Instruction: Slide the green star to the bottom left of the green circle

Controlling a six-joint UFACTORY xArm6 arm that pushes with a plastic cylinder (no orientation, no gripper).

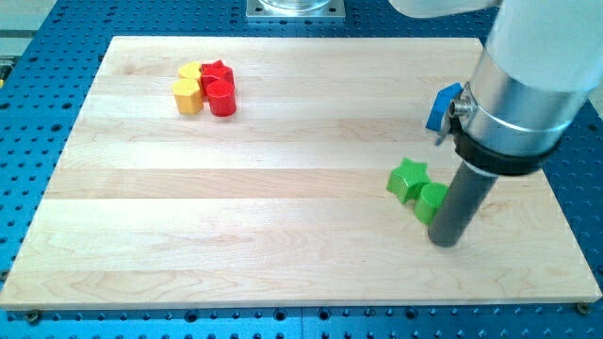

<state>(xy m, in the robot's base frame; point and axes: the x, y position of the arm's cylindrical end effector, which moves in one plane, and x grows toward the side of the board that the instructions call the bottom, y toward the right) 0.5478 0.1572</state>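
Your green star (408,179) lies flat on the wooden desk (283,198), in the right half of the view and a little below mid-height. Just to its lower right, touching it or very nearly so, sits the green circle (431,201); only the circle's left part shows, because the dark rod covers the rest. My tip (446,241) is down on the desk at the circle's right side, pressed against it or just beside it; you cannot tell which from this view. The rod ends plainly, so there is no pincer to report as apart or together.

Look at the room you have. To the left of the star the desk runs bare across most of its width, and the strip below the star and circle is bare down to the desk's bottom edge, which is near. To the view's right, the desk's right edge lies near the tip, with the blue perforated base (57,85) beyond it.

Above the green pair, near the right edge, a blue block (441,106) shows only in part beside the silver arm housing (528,85), and its shape cannot be made out. Well apart, at the upper left, four blocks are bunched together and touching: a yellow heart (192,72), a red star (218,72), a yellow block (187,96) and a red block (221,97). They stand near the desk's top edge.
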